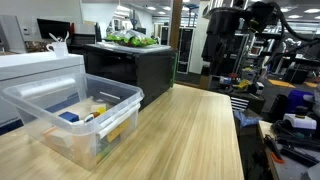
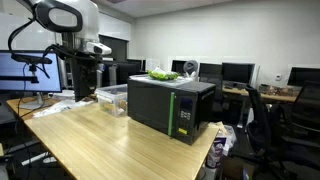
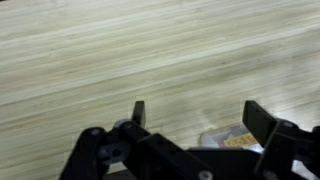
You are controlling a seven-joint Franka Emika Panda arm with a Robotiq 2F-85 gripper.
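One gripper [image 3: 195, 115], two fingers [image 3: 138, 112] spread wide apart, gripping nothing, poised over the bare wood of one tabletop [image 3: 120, 50]. One clear plastic bin [image 1: 55, 140], lower left of the frame in an exterior view, resting on the tabletop; left of centre and near the gripper in an exterior view [image 2: 112, 96]. Inside, several small items [image 1: 80, 113], blue and yellow among them, exact count unclear. One black microwave [image 2: 165, 108], centre frame, just beside the bin; green produce [image 2: 160, 75] heaped on top, pieces not countable.
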